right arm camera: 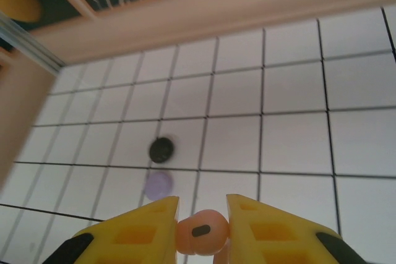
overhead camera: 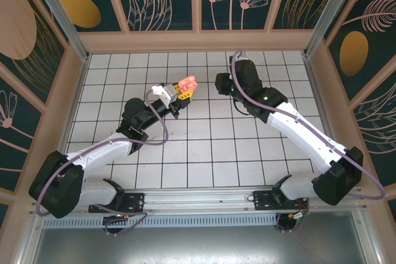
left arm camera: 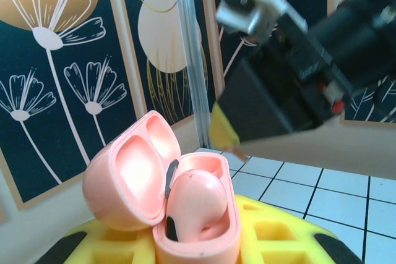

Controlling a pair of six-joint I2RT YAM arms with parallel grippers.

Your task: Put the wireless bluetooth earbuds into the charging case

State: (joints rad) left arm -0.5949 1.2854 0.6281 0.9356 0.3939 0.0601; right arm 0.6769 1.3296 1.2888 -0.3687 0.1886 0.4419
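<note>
Our left pincer (left arm camera: 198, 239) grips the open salmon-pink plastic charging case (left arm camera: 127, 174), one pink earbud (left arm camera: 198, 205) seated inside; our right pincer (right arm camera: 202, 214) pinches its mate, a small salmon-pink earbud (right arm camera: 201, 233), nearby. We should align it over the free well, then lower gently. Beneath lies the white tiled tabletop (right arm camera: 297, 91); floral teal wall panels (left arm camera: 55, 91) surround.
</note>
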